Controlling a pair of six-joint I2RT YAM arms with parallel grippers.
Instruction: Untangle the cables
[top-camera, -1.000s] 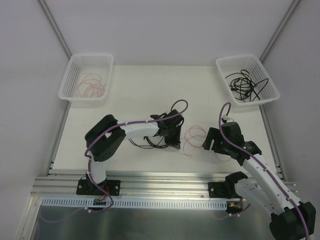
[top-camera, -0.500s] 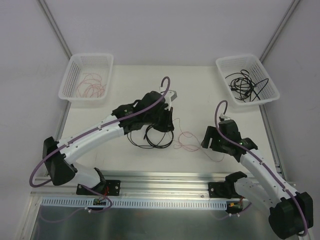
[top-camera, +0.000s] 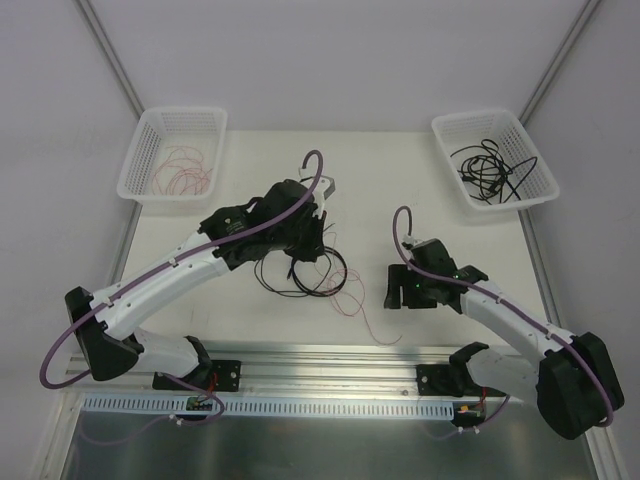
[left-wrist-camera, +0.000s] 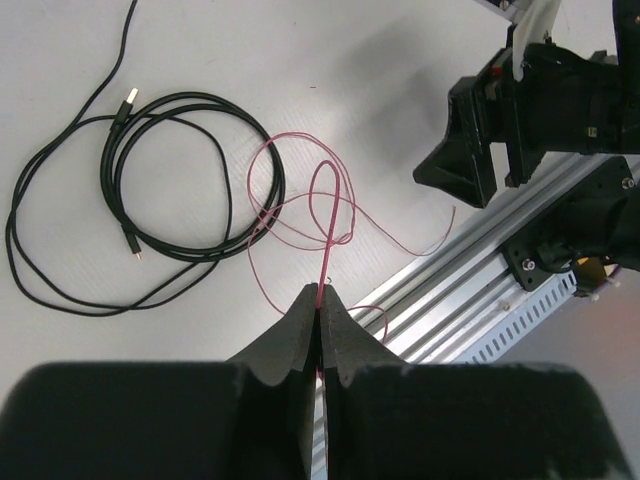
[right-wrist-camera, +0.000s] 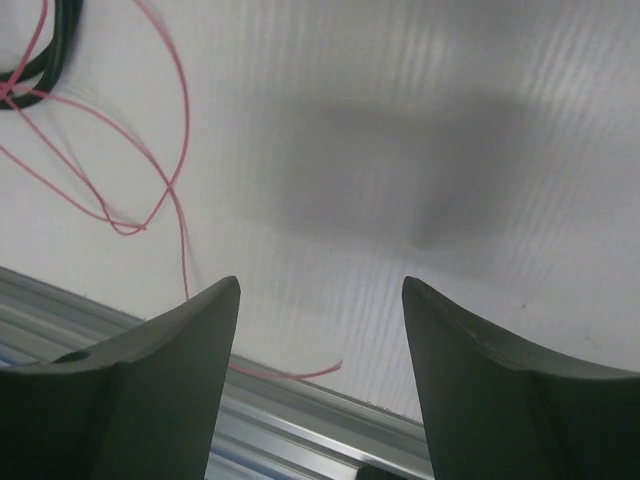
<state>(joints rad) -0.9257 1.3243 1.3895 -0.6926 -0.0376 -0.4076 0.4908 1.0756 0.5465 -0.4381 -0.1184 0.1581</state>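
**Red wire pinched, ready to be drawn off the black coil**

The white bench (top-camera: 430, 200) carries everything. The left arm (top-camera: 190, 265) stretches out over its middle, and the right arm (top-camera: 500, 315) lies low along the near side. Two white mesh baskets stand at the far corners. The left basket (top-camera: 215, 150) holds loose red wires and the right basket (top-camera: 475, 115) holds tangled black cords.

In the middle of the bench lies the black cable (left-wrist-camera: 190, 97), wound in a flat ring, with a small plug at each end resting by the ring's left side. The red wire (left-wrist-camera: 326, 262) sprawls over the ring's right edge in thin loops. Its tail trails towards the aluminium rail (left-wrist-camera: 470, 260) at the near edge. Whether the red loops pass through the black ring or only lie across it cannot be told.

The left gripper (left-wrist-camera: 320, 300) has its jaws pressed together on a strand of the red wire, above the bench. The right gripper (right-wrist-camera: 320, 290) has its jaws apart with nothing between them, low over bare bench near the wire's loose end.

The step in hand looks like separating red from black. Next, the left arm would likely need to lift and draw the wire away from the ring, slowly enough that the coil is not dragged along. The right gripper could pin the black cable or take the free end.

No brand, label or writing is legible in any view.
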